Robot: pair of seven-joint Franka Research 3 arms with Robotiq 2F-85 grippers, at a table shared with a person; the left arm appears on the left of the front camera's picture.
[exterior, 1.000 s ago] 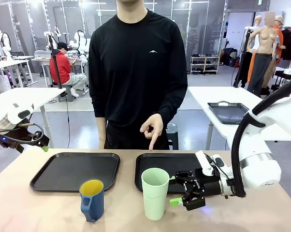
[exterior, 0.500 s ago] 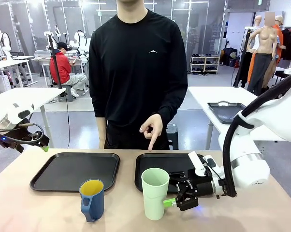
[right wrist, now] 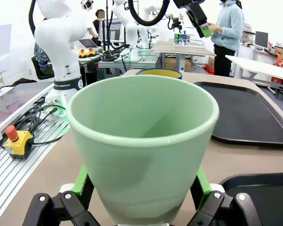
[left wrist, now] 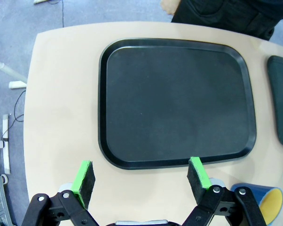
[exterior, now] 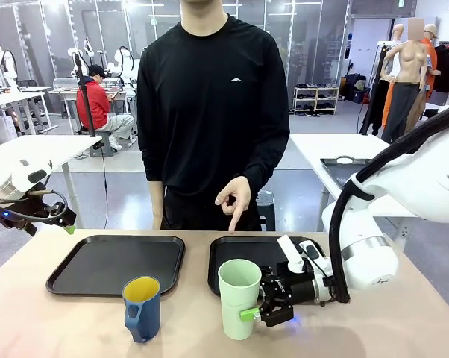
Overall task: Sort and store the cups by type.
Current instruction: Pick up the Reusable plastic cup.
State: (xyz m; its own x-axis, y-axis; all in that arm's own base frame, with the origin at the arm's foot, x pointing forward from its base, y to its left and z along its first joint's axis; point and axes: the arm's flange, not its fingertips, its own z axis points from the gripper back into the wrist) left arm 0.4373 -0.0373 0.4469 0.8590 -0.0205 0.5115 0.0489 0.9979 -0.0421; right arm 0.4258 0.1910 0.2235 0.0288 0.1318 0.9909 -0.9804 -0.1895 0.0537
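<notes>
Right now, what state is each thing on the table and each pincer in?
Green cup, upright, mouth up.
Blue mug, upright, free.
Left tray, flat, bare.
Right tray, flat, beyond the green cup.
Left pincer, open, holding nothing.
Right pincer, open, straddling the green cup.
Person's hand, pointing down at the right tray.

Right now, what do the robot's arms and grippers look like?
The right arm is white with rounded joints and a thick black cable looping alongside. The right gripper and left gripper are black, their fingers tipped with green pads.
</notes>
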